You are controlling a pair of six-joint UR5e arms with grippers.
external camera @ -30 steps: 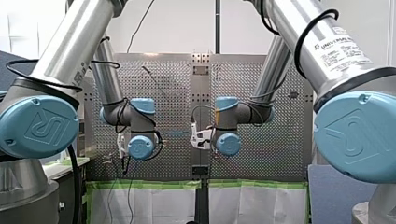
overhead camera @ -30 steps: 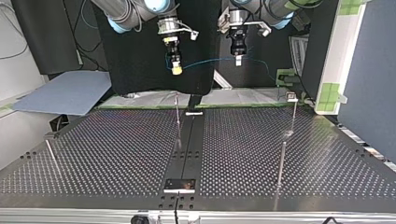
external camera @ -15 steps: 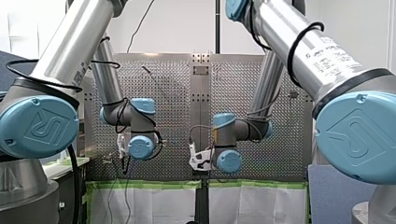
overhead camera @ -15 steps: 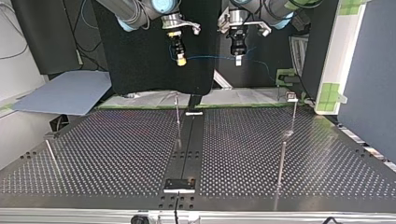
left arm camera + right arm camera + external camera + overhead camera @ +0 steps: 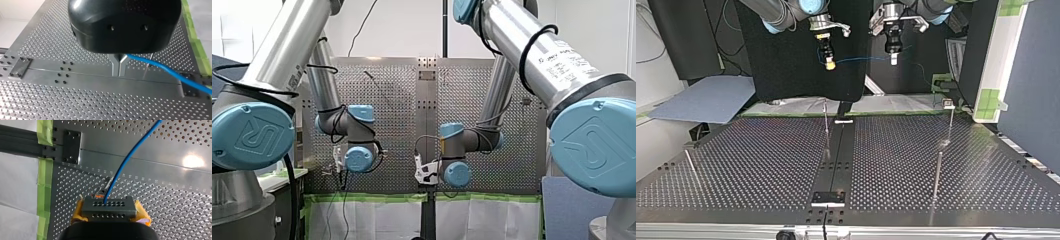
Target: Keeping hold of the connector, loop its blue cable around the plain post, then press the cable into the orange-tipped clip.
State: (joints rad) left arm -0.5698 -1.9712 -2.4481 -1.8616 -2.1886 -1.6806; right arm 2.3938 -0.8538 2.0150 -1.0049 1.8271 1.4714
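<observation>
Connector (image 5: 109, 206) tight between my right gripper's (image 5: 110, 211) jaws; blue cable (image 5: 162, 68) pinched between my left gripper's (image 5: 119, 68) closed jaws.

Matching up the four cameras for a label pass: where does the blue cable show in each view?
Front view: too thin to make out.
Top view: blue cable strung between my right gripper and my left gripper.
Left wrist view: cable leaves the shut fingers sideways.
Right wrist view: cable rises from the connector held between yellow pads.
Shared landmark: the plain centre strip.
</observation>
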